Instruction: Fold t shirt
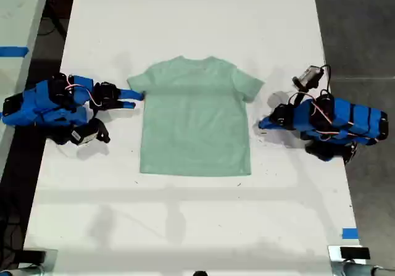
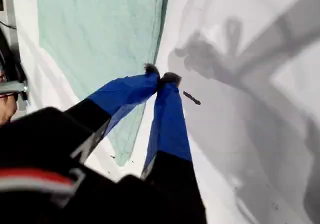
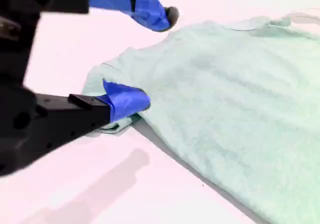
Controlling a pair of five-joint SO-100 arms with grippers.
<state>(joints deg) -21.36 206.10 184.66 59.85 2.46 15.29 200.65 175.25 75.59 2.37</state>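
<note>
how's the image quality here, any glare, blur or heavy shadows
Exterior view: sharp, evenly lit, soft arm shadows on the table. First wrist view: big dark shadows of the arm across the table beside the t shirt; the near housing is blurred. Second wrist view: the table is blown out pinkish-white, and my second gripper looks soft.

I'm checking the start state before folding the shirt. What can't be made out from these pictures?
- Second wrist view: the lower finger of my second hand covers the sleeve edge of the t shirt, so I cannot tell whether it touches.
- First wrist view: the dark mark beside my first hand is too small to identify.
- First wrist view: a finger hides a small part of the shirt.
</note>
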